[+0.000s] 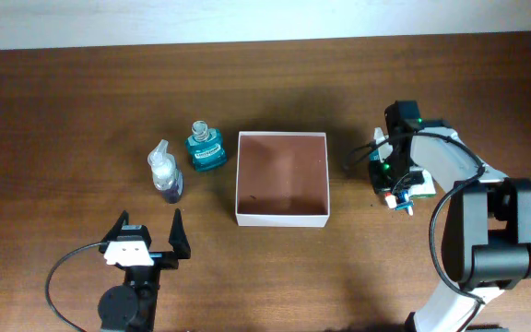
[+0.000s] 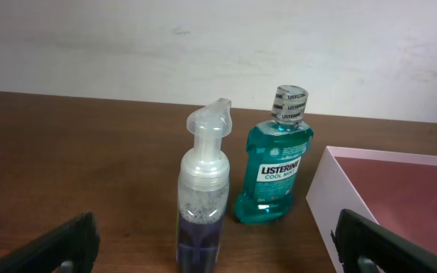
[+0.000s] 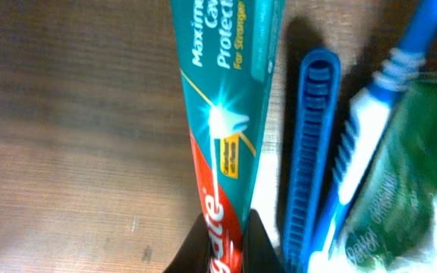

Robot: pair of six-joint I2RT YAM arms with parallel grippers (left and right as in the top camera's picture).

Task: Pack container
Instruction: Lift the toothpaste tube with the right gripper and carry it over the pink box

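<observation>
Container (image 1: 281, 219) at table (image 1: 63, 92) centre; mouthwash bottle (image 1: 205, 148), pump bottle (image 1: 165, 174) beside its left wall; toothpaste tube (image 3: 226, 114), toothbrush (image 3: 370, 129) right of it

Prob robot lab: wood table (image 1: 53, 101), plain white wall (image 2: 89, 45), cabled robot arm (image 1: 482, 231).

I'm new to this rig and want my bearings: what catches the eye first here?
The container, white-walled and pinkish-brown inside, sits mid-table. Left of it stand a teal mouthwash bottle and a clear foam pump bottle, facing the open left gripper. On the other side, the right gripper is clamped on a toothpaste tube beside a blue toothbrush.
</observation>
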